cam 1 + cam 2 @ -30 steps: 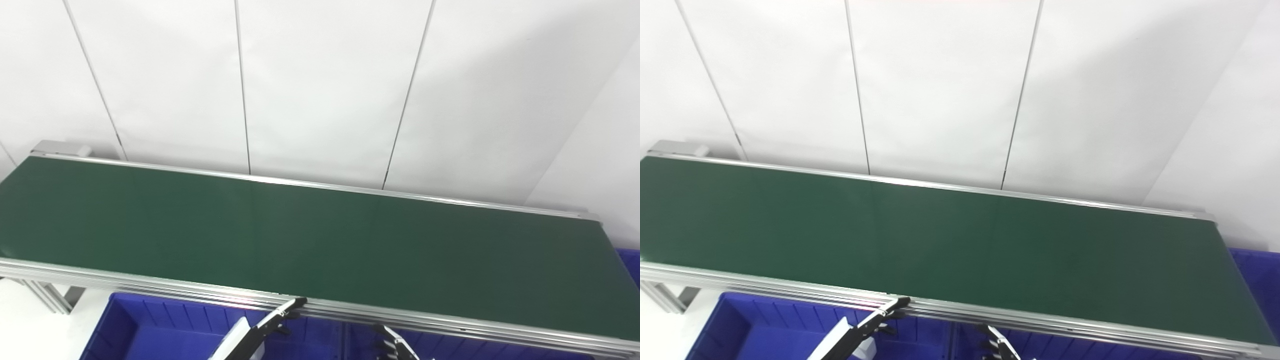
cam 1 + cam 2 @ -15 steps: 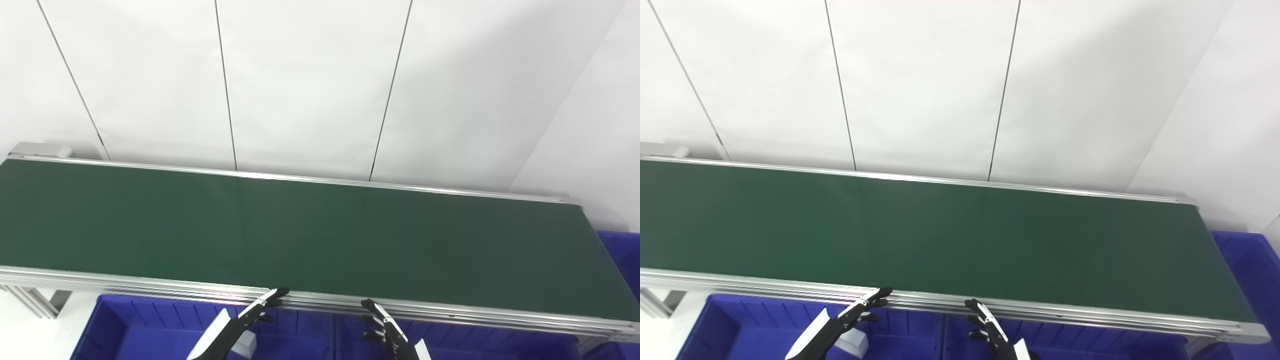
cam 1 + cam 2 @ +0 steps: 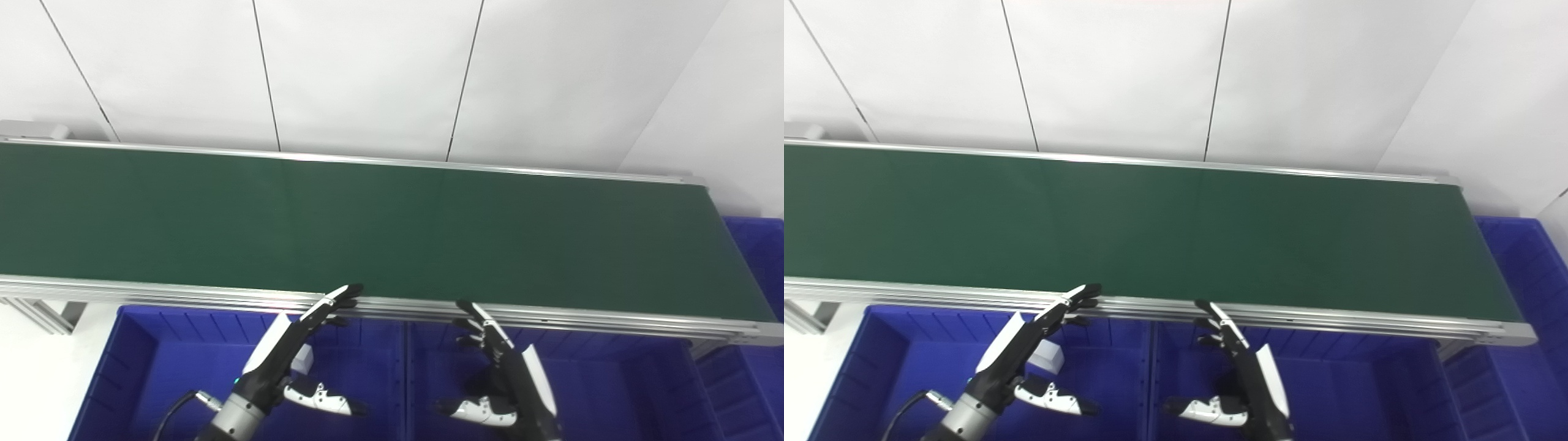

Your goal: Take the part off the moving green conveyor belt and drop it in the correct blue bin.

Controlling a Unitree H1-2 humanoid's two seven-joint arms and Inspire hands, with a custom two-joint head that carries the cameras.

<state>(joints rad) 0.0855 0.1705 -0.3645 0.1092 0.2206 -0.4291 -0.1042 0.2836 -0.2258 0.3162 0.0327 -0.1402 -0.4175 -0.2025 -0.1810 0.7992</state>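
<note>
The green conveyor belt runs across the view and carries no part. My left hand is open, fingers stretched out, over the left blue bin, its fingertips by the belt's near rail. My right hand is open over the middle blue bin, fingers stretched toward the rail. Both hands hold nothing. A small white part lies in the left bin, partly hidden behind the left hand.
The belt's aluminium near rail runs just ahead of both hands. A third blue bin stands past the belt's right end. White wall panels stand behind the belt. A metal leg frame stands at the left.
The camera has tilted down, so the belt sits higher in the picture and more of the bins and both hands show. Both hands stay open near the rail.
</note>
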